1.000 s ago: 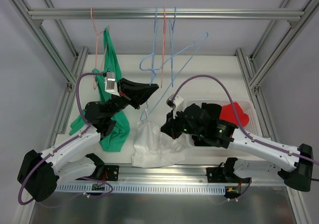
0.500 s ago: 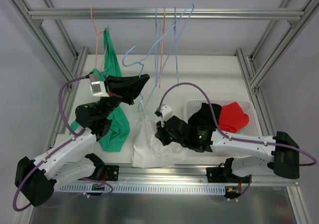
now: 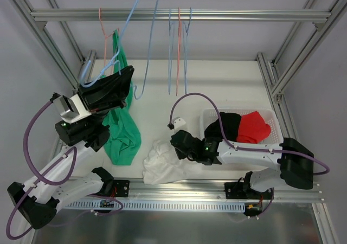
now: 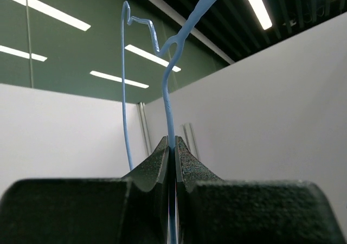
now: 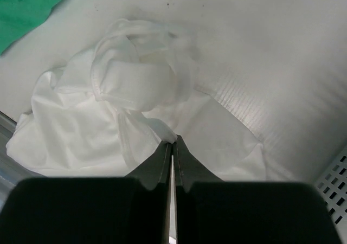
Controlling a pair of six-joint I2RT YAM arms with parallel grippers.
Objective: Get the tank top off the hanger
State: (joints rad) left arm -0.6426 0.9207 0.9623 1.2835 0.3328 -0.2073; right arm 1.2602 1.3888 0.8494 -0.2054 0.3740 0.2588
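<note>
Tank top (image 3: 162, 167) now off hanger (image 4: 168, 119) (left claw (image 4: 170, 142) raised it).

Through this camera I see my left gripper (image 4: 172, 146) with its two dark fingers (image 4: 154, 165) pressed together on a thin light-blue wire hanger (image 4: 165, 92). The pinched strand climbs straight from the fingertips, kinks to the right and runs out of the top edge. A second strand rises just left of the fingers, ends in a small hook high up, then bends back to join the first. Behind it I see white wall panels (image 4: 271, 108) and long ceiling strip lights (image 4: 255, 5).
</note>
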